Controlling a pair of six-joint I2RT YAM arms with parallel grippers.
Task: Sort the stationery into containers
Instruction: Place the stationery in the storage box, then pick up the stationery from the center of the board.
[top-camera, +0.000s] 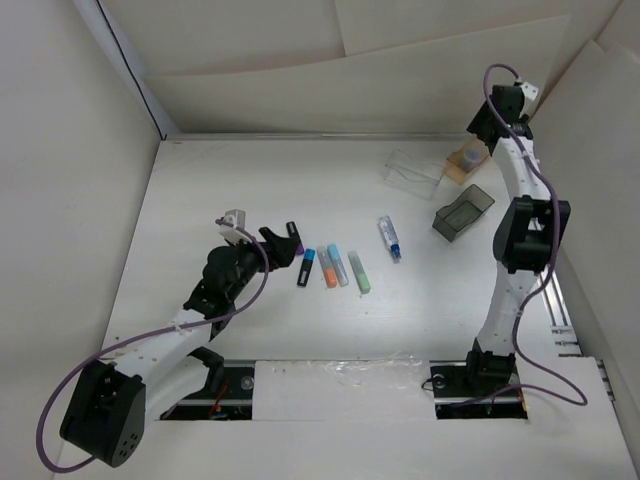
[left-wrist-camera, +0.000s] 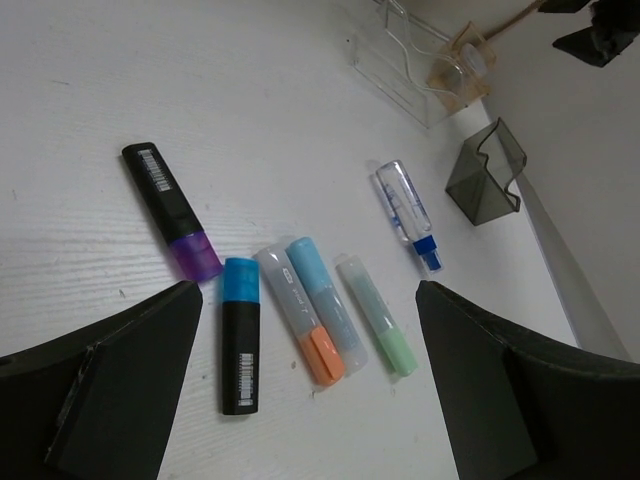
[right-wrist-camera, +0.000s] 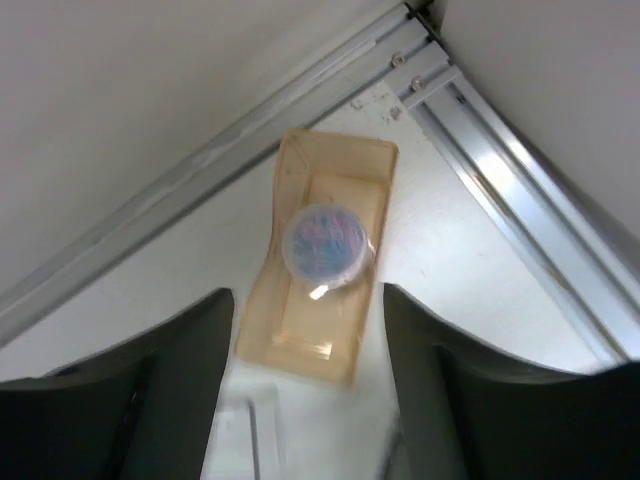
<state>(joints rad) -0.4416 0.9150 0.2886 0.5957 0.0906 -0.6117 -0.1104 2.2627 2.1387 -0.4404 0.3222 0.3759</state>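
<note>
Several markers lie in a row mid-table: a black one with a purple end (top-camera: 294, 236) (left-wrist-camera: 170, 208), a black one with a blue cap (top-camera: 306, 266) (left-wrist-camera: 240, 335), an orange-ended one (top-camera: 327, 270) (left-wrist-camera: 300, 315), a light-blue one (top-camera: 339, 265) (left-wrist-camera: 322, 300), and a green one (top-camera: 359, 271) (left-wrist-camera: 378, 315), with a clear blue-tipped bottle beside them. My left gripper (top-camera: 283, 250) (left-wrist-camera: 306, 320) is open and empty, above the row. The clear box (top-camera: 413, 168), tan-orange box (top-camera: 463, 163) (right-wrist-camera: 320, 300) and dark grey box (top-camera: 463, 212) (left-wrist-camera: 487, 175) stand at the back right. My right gripper (top-camera: 482, 135) (right-wrist-camera: 308, 310) is open above the tan box.
A small round clear pot with blue and pink contents (right-wrist-camera: 328, 242) sits in the tan box. An aluminium rail (right-wrist-camera: 500, 150) runs along the right wall. White walls close the table at the back and sides. Purple cables trail from both arms.
</note>
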